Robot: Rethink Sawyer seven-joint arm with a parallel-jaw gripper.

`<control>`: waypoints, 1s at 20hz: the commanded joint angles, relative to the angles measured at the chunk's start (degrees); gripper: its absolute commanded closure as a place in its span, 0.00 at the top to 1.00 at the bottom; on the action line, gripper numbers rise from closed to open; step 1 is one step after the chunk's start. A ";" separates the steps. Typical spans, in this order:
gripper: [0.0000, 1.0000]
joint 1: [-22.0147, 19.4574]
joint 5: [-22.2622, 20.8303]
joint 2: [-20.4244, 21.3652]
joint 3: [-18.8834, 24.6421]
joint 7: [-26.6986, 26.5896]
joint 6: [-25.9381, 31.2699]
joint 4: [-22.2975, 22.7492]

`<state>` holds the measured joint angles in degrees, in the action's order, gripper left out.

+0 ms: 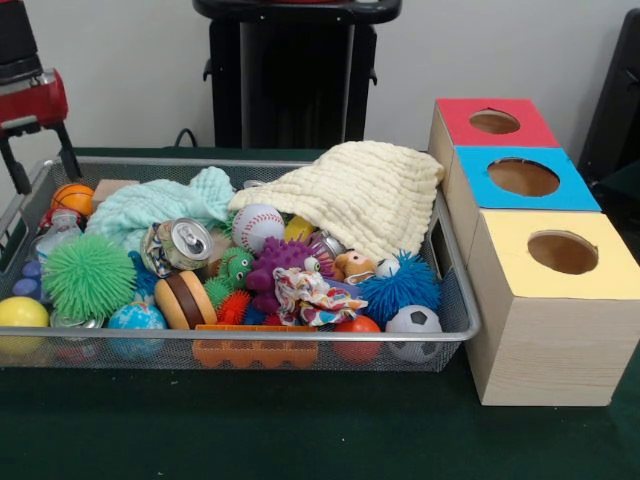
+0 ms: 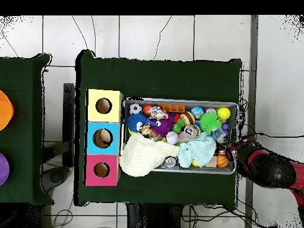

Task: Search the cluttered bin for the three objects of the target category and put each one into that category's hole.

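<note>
Plainly the target category is not given, so the likeliest candidates are the balls scattered through the silver wire-mesh bin; the white red-stitched baseball lies near the middle beside the cream knitted blanket, the black-and-white miniature football sits in the front corner nearest the boxes, and the small orange basketball rests at the far opposite end; all three look light, firm and round, apt to roll, and would best be pinched across the widest part from above. Beside the bin stand three wooden boxes, their round holes set in the red top, blue top and yellow top. At the bin's end the red and black robot arm waits; its gripper is open.
</note>
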<state>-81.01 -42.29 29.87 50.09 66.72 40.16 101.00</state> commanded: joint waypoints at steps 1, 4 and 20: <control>1.00 2.17 -5.65 -4.62 -2.94 -9.55 -0.78 0.99; 1.00 2.67 -6.77 -6.08 -3.25 -8.94 -1.65 0.12; 1.00 3.23 -9.74 -9.63 -3.56 -7.95 -3.31 -2.15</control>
<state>-78.82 -47.93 23.15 49.14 66.72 39.71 100.99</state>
